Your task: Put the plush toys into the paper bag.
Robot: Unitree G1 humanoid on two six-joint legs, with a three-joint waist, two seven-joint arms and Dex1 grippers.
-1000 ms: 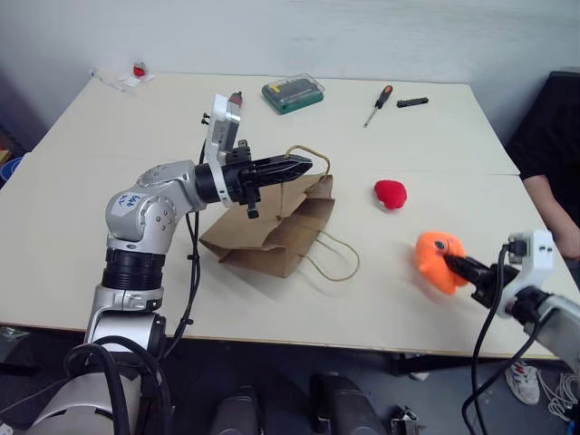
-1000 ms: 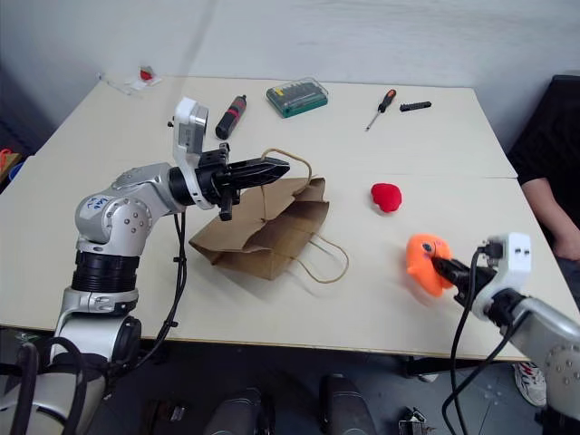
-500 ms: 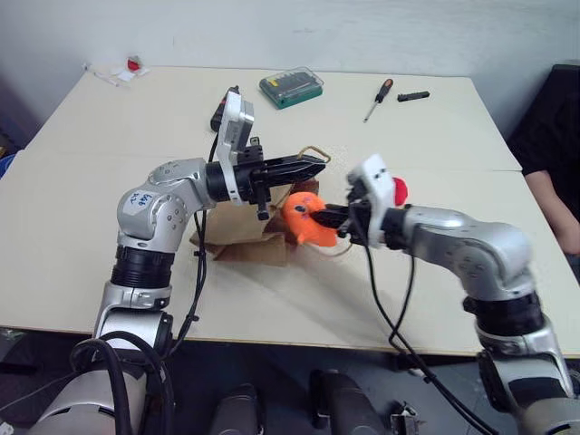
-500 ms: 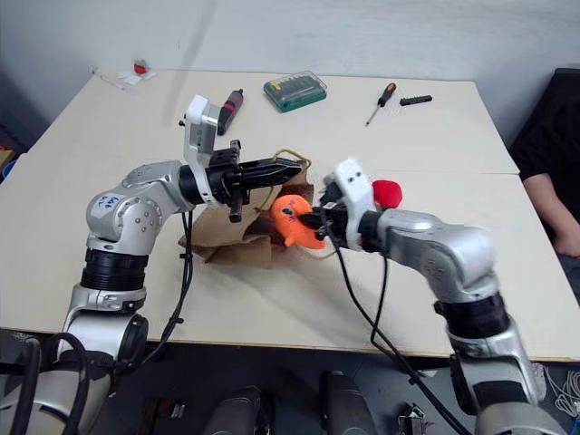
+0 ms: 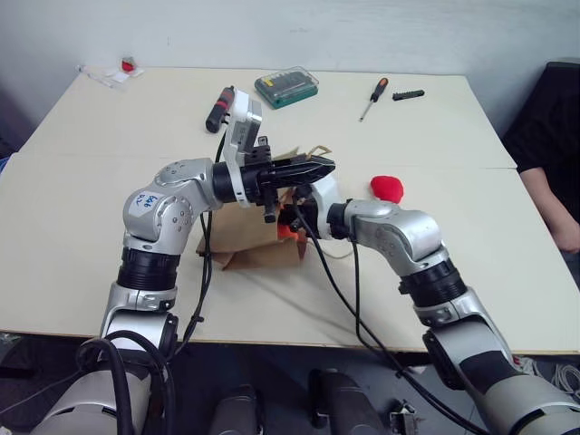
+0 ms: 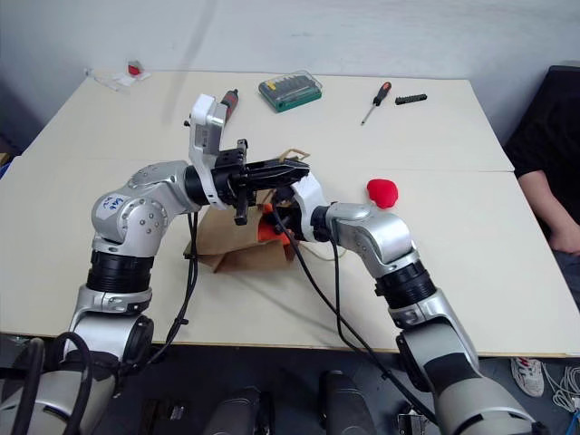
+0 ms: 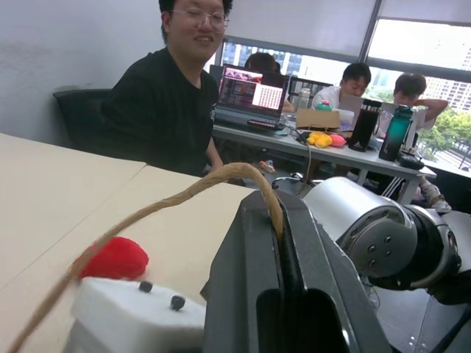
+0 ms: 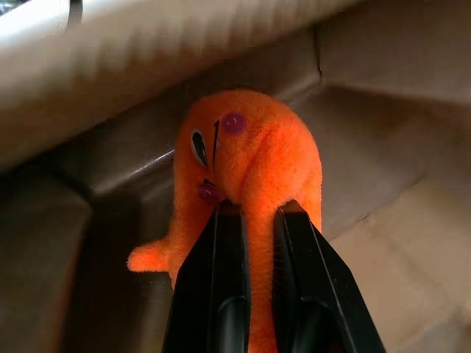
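Observation:
The brown paper bag lies on the table's middle, its mouth facing right. My left gripper is shut on one tan cord handle and holds it lifted above the bag. The orange one-eyed plush toy is pinched in my right gripper, which is shut on it. Toy and fingertips sit inside the bag's mouth, with brown paper walls around them, and a bit of orange shows below the left gripper. The red plush toy rests on the table right of the bag, apart from both grippers.
At the table's far side lie a green bit case, a screwdriver, a small black bit holder and a black tool. A person in black sits at the right edge.
My right arm has swung from the table's front right to the left, carrying the orange toy into the bag's mouth. The left gripper has kept its hold on the handle.

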